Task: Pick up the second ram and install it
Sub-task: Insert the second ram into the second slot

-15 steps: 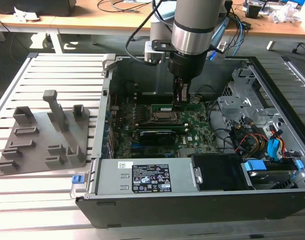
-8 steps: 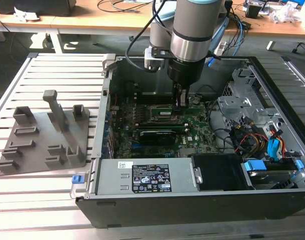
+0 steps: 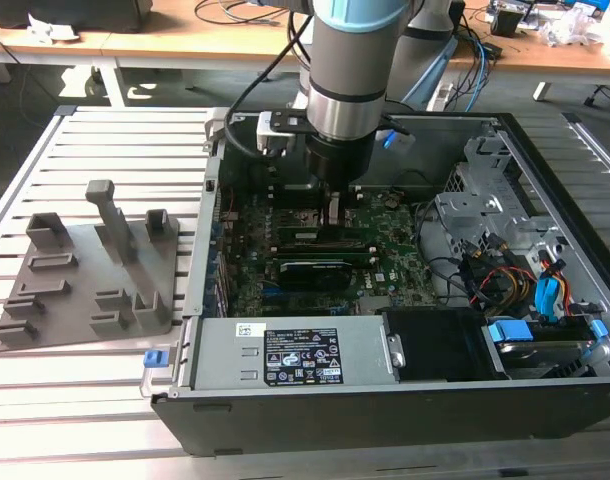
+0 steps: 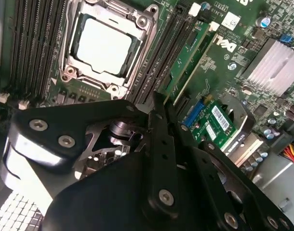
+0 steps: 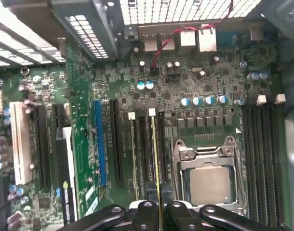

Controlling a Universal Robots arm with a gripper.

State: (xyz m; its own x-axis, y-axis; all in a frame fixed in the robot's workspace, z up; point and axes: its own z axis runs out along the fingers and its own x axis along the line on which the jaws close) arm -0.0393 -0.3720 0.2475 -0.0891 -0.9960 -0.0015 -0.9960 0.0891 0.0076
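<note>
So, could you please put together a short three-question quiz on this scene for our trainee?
1. True or false: the gripper hangs over the grey tray.
2. What sits between the gripper's fingers in the first wrist view? A) the second ram, edge-on B) a red cable C) a screw
3. In the exterior view, on which side of the computer case does the grey tray lie?

Key: 1 false, it is inside the case over the motherboard; 2 A; 3 that view's left.
</note>
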